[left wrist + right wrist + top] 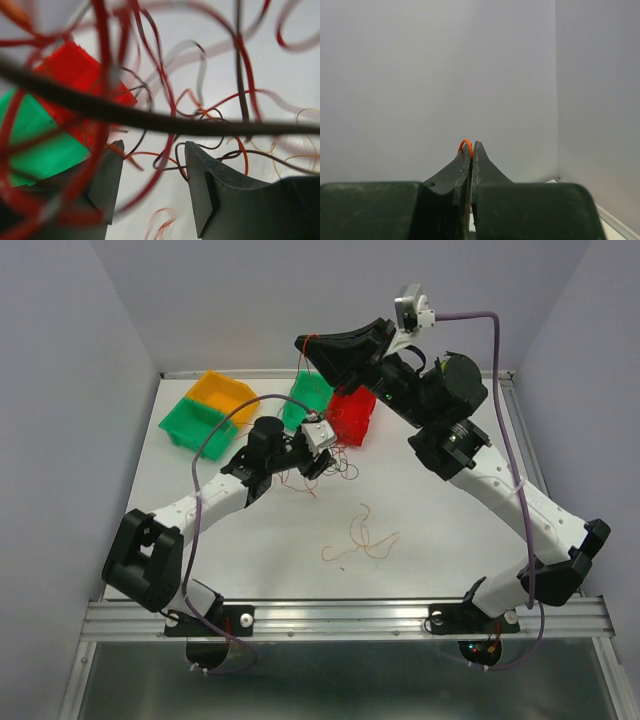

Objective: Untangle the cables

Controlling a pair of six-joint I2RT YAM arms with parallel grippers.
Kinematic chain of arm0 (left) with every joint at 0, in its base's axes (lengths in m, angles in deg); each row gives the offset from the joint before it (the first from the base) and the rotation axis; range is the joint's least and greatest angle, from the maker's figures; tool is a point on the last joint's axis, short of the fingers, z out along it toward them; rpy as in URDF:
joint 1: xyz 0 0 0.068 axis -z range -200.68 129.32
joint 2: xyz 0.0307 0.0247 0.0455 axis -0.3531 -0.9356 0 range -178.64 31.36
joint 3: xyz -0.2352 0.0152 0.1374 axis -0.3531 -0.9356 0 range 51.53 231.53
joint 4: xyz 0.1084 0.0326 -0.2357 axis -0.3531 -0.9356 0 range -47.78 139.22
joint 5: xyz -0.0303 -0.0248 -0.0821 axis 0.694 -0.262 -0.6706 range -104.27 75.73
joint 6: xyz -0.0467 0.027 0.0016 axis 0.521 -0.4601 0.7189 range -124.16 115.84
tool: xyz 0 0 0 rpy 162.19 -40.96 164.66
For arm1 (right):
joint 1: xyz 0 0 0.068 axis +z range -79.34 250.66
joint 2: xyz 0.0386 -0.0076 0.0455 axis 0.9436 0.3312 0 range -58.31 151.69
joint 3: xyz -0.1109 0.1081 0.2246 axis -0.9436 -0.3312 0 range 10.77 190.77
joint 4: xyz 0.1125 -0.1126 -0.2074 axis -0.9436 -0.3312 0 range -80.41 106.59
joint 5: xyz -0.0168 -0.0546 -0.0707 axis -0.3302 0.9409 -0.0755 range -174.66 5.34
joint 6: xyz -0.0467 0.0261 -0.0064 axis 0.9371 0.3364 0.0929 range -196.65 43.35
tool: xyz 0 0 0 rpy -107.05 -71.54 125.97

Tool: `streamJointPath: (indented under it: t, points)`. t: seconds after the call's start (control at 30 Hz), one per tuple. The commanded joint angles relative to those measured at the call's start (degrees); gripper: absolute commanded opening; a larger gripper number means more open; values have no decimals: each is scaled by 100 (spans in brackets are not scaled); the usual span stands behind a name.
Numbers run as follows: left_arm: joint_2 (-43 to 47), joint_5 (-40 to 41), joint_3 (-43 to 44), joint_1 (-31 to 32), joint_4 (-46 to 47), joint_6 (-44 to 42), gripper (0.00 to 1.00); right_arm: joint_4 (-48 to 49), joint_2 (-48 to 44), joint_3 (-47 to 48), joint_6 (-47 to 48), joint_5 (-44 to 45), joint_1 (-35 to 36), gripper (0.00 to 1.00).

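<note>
Inspecting the overhead view first: the left claw [318, 458] is low over the white table [440, 540], just in front of the red bin [352, 418] and the green bin [312, 392] beside it. The tangled cables [343, 468], thin red and dark loops, lie on the table at and just right of its fingertips.

In the left wrist view, the left claw [152, 187] stands spread, with a clear gap between its two dark fingers [200, 190]. The cables [150, 120] fill the space ahead: one dark strand crosses the frame above the fingertips, red loops hang very close to the lens, and thinner red and dark curls lie on the table beyond the gap. A blurred red strand crosses in front of the gap; whether it touches either finger cannot be told. The red bin [75, 75] and green bin [40, 150] sit behind, to the left.

The right claw [303, 343] is raised high above the far edge of the table. In its wrist view, the right claw [471, 150] is pressed together, pinching a red strand [465, 144] that arches as a small loop over the tips.

A separate orange wire [362, 537] lies alone in loose curls nearer the arm bases, well apart from both claws.
</note>
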Motion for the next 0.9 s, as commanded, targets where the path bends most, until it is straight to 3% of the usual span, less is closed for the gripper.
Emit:
streamJointPath:
  t: [0.0, 0.17, 0.3, 0.47, 0.7, 0.87]
  points:
    - [-431, 1144, 90, 20, 180, -71, 66, 411, -426, 554, -7, 563, 35, 0]
    - [-387, 2351, 19, -42, 524, 385, 80, 841, -1251, -297, 81, 1057, 26, 0]
    - [-817, 2492, 204, -139, 278, 535, 79, 850, -1718, -509, 204, 1512, 26, 0]
    - [-1099, 2440, 274, -139, 146, 518, 79, 525, -1903, -35, 371, 1725, 35, 1]
    - [-1468, 2747, 520, -130, -223, 483, 74, 209, -1877, 782, 1108, 2674, 26, 0]
    - [-1381, 2862, 573, -95, -390, 483, 74, 156, -1990, 669, 1338, 3131, 26, 0]
